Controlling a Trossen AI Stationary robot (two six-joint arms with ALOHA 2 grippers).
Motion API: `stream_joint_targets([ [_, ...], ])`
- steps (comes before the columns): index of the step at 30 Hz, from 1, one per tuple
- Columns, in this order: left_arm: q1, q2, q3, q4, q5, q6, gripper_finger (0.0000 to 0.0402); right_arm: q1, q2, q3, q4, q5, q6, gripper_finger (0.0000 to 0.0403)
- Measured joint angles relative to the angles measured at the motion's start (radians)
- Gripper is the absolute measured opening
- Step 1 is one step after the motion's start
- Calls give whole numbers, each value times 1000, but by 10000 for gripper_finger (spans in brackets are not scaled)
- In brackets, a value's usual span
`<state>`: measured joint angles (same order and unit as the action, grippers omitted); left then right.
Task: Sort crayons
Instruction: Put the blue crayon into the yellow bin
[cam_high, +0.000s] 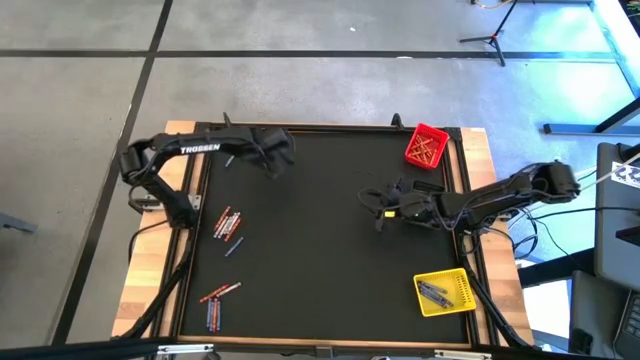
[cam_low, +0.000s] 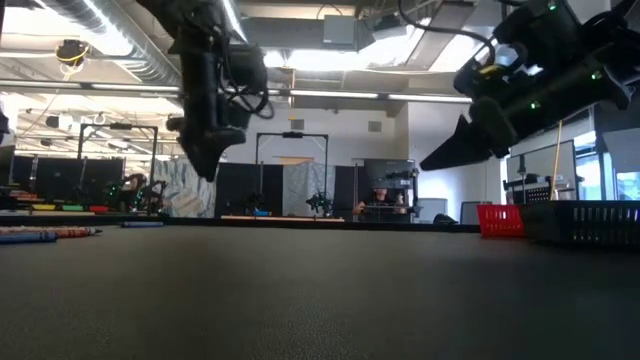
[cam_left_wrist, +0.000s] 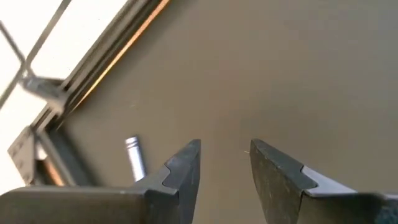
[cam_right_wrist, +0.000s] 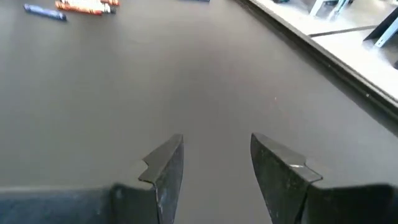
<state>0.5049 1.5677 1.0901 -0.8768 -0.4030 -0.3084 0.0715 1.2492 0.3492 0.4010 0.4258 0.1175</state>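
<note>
The dark matte table mat (cam_high: 330, 230) is carrying a half-finished sort. The yellow square bin (cam_high: 445, 292) is holding grey sticks, and the red square bin (cam_high: 427, 146) orange ones. Loose thin wax crayons (cam_high: 227, 224) are lying in two clusters left of centre. Both the left gripper (cam_left_wrist: 225, 163) and the right gripper (cam_right_wrist: 216, 158) are hovering spread and empty.

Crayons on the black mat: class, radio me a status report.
Left gripper open, empty, far edge. Right gripper open, empty, mid-mat. Loose thin red-orange and blue crayons unsorted at left. Nothing in the way.
</note>
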Motion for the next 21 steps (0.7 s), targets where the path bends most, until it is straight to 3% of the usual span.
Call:
stream_joint_targets([
  [9, 254, 0, -55, -9, 81, 29, 132, 0, 79, 0, 44, 8, -19, 184],
  [21, 407, 0, -133, 3, 151, 55, 132, 0, 86, 0, 48, 7, -16, 184],
])
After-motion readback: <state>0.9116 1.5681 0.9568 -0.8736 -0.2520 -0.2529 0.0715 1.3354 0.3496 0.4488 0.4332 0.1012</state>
